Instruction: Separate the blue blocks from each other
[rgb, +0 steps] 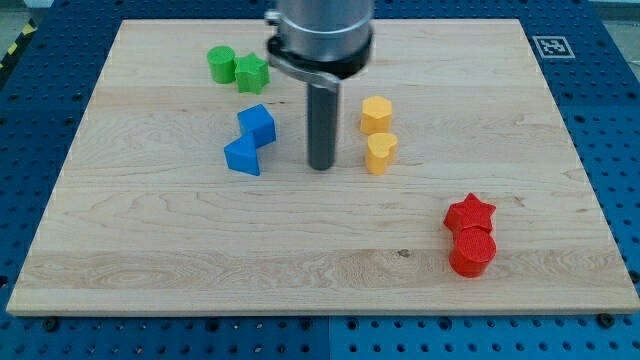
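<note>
Resting my tip (321, 166) right of touching blue cube (257, 122) and blue block (243, 156)

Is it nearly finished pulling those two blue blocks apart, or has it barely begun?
Barely begun. Done: nothing, the blue cube and blue triangular block still touch. In hand: my tip stands to their right, between them and the yellow pair, touching neither. Left: pushing one blue block away.
</note>
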